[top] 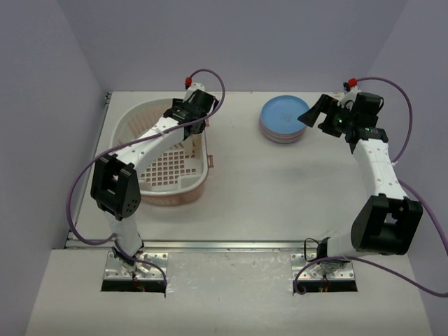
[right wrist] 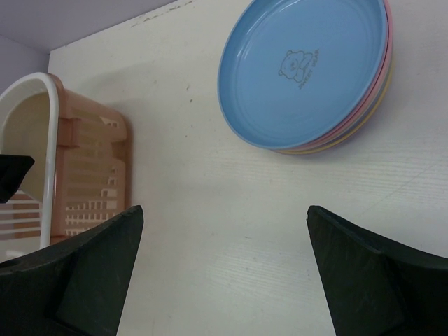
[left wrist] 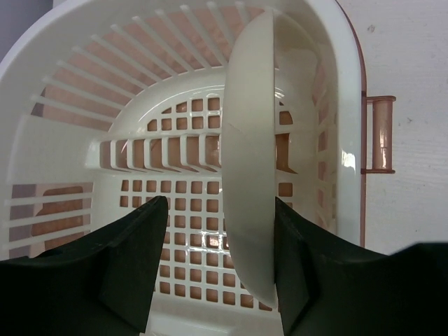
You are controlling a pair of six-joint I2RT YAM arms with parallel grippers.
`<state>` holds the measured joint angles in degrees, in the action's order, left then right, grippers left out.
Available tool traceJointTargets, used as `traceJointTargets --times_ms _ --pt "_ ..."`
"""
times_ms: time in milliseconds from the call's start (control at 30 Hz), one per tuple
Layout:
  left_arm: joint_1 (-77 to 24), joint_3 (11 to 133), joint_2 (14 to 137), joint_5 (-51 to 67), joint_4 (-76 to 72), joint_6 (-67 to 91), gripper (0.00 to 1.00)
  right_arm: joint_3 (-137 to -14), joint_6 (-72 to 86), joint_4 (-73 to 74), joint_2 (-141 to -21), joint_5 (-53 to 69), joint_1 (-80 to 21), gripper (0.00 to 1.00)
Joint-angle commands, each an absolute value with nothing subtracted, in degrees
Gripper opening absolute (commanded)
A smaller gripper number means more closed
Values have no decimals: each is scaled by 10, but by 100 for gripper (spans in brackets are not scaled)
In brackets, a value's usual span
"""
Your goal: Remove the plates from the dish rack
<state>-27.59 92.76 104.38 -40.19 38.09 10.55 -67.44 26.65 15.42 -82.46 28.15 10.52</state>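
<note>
My left jaws stand half open around a smooth cream round plastic plate (left wrist: 248, 154), on edge in the pink-and-white plastic dish rack (left wrist: 84, 91) with square holes. My right jaws are wide above the white bench (right wrist: 231, 210), near a shiny blue round plate (right wrist: 301, 70) atop a stack (right wrist: 353, 129).

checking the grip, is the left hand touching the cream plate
Cannot tell. In the left wrist view the cream plate stands between the fingers: one finger is off it, the other overlaps its rim.
</note>
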Motion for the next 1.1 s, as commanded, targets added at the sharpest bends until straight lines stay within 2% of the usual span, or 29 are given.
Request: traceJointTargets --times_ms 0,167,367,633,767,867,1000,1067 --pt "-271 914 1019 -452 368 104 55 -678 273 128 -808 295 104 99" --pt "-267 916 1038 -435 371 110 54 -678 268 130 -805 294 104 99" --pt "-267 932 1049 -444 377 104 42 -678 265 129 -807 296 104 99" --pt "-280 932 1063 -520 368 69 33 -685 276 125 -815 306 104 99" --pt "-286 937 1074 -574 368 52 25 -686 273 125 -812 308 104 99" --pt "-288 935 1067 -600 366 44 8 -682 267 123 -805 308 104 99" --pt "-299 933 1056 -634 351 20 0 -682 265 122 -804 310 104 99" --pt "-308 933 1050 -647 344 10 0 -682 268 120 -804 312 104 99"
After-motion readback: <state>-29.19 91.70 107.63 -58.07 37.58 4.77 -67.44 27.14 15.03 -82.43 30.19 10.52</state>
